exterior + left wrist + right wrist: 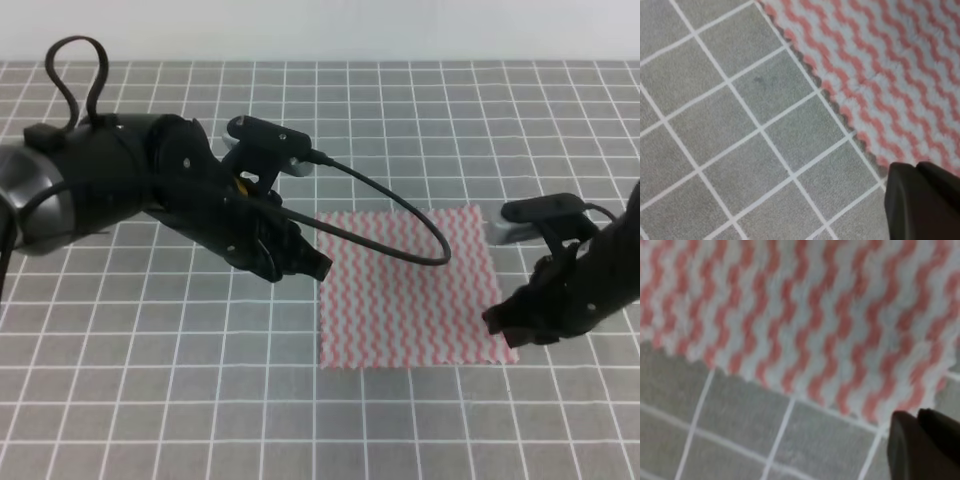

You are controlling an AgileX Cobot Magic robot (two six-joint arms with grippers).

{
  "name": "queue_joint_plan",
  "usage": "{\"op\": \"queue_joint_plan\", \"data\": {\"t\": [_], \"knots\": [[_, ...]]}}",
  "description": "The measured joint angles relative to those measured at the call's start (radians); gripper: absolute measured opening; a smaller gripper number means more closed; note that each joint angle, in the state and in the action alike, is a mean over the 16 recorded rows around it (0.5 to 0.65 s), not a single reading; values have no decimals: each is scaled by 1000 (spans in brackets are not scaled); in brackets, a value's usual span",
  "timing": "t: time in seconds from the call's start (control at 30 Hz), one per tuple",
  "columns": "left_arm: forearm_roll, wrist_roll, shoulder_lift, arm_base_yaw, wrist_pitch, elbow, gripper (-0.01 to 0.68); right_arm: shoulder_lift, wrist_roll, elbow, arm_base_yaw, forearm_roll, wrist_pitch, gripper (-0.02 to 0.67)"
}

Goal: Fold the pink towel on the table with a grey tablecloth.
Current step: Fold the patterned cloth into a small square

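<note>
No readable writing. Thin square pink-and-white zigzag towel lies flat on grey white-gridded tablecloth table, right of centre. Left gripper at the towel's left edge, right gripper at its near right corner; both fingers together, gripping nothing visible.

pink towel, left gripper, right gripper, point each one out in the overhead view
pink towel (405,290), exterior high view, middle of the flat cloth
left gripper (312,266), exterior high view, fingertips by the towel's left edge
right gripper (498,324), exterior high view, fingertips at the towel's near right corner
</note>
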Motion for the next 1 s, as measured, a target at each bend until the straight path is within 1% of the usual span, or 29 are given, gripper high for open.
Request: {"op": "queue_joint_plan", "data": {"t": [0.17,0.3,0.4,0.67,0.8,1.0], "knots": [[3,7,0,-1,2,-1,-1,47,40,-31,15,-22,-1,197],[3,7,0,-1,1,-1,-1,70,73,-42,16,-30,1,255],[3,7,1,-1,-1,-1,-1,87,89,-44,16,-29,2,269],[4,7,5,-1,-5,-1,-1,116,100,-45,16,-18,5,226],[4,8,8,-1,-7,-1,-1,124,100,-45,16,-13,4,179],[7,8,11,-1,-8,-1,-1,128,101,-50,16,-11,7,88]]}}
